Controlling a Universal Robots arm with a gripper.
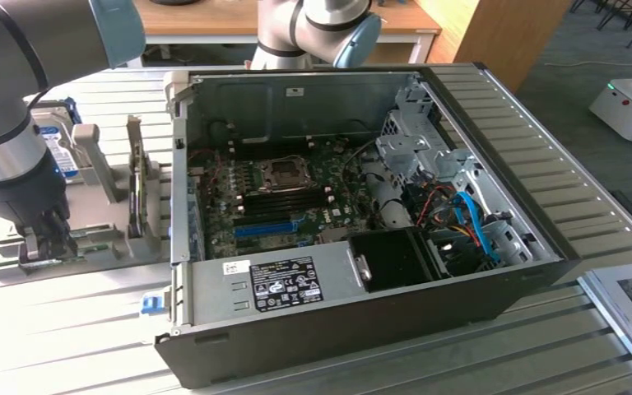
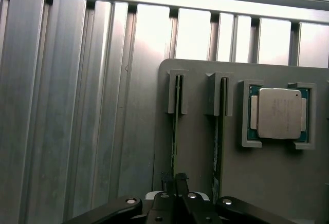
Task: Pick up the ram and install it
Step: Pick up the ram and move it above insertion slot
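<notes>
The ram (image 2: 175,131) stands on edge in a slot of a grey holder (image 2: 198,142), seen as a thin dark line. My pincer (image 2: 174,183) is drawn narrow, its fingertips (image 2: 165,182) pinched on either side of the ram's near end. Just beside it, a second thin board (image 2: 218,142) stands in its own slot, and a silver processor chip (image 2: 279,113) lies flat in a pocket of the same holder. The holder rests on a slatted metal table (image 2: 77,131). In the exterior view, my pincer (image 1: 47,243) reaches down onto the holder (image 1: 9,270) at the left of an open computer case (image 1: 294,99).
</notes>
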